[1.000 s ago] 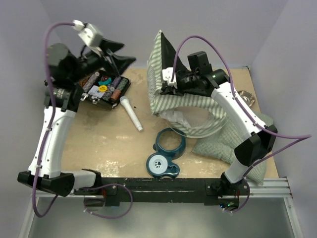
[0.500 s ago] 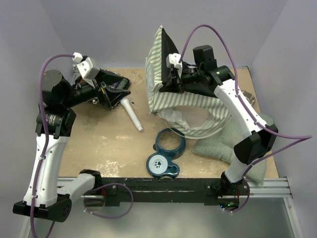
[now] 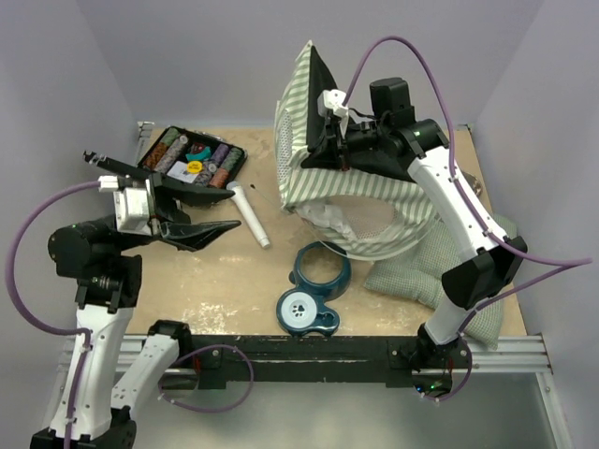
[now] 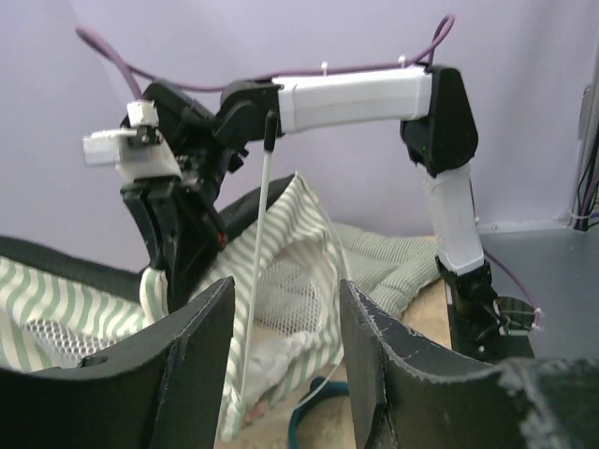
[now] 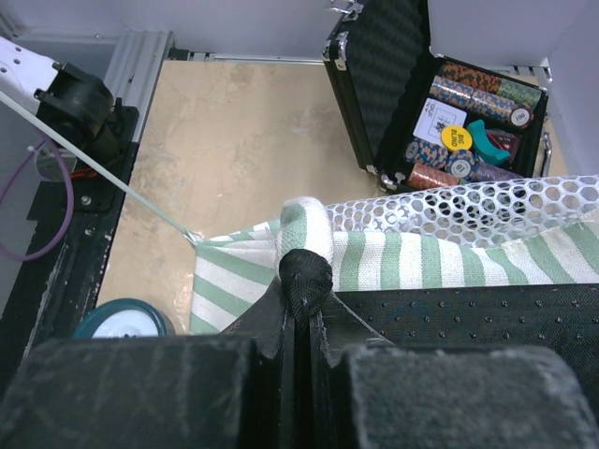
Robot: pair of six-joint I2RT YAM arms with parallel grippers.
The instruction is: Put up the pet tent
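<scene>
Right gripper (image 5: 301,297) clamped on the pet tent (image 3: 298,112)
Left gripper (image 3: 234,208), half-open and empty, swung back off the case (image 3: 192,159); tent hangs upright, long axis roughly vertical.

Rear-centre of counter (image 3: 215,271): pet tent (image 3: 365,196), upper edge held up off surface, pinched in right claw (image 5: 304,281). Right of tent, partly beneath its right edge: cushion (image 3: 416,271), reaching toward near-right corner. Just in front of tent, mid-counter: double bowl stand (image 3: 314,285). Rear-left corner: open chip case (image 3: 192,161). Between case and tent: small tube (image 3: 249,215), lying flat on counter. Above counter, in front of case, just left of tube: left claw (image 3: 234,208), pointing toward tent, nothing between its sides.
</scene>
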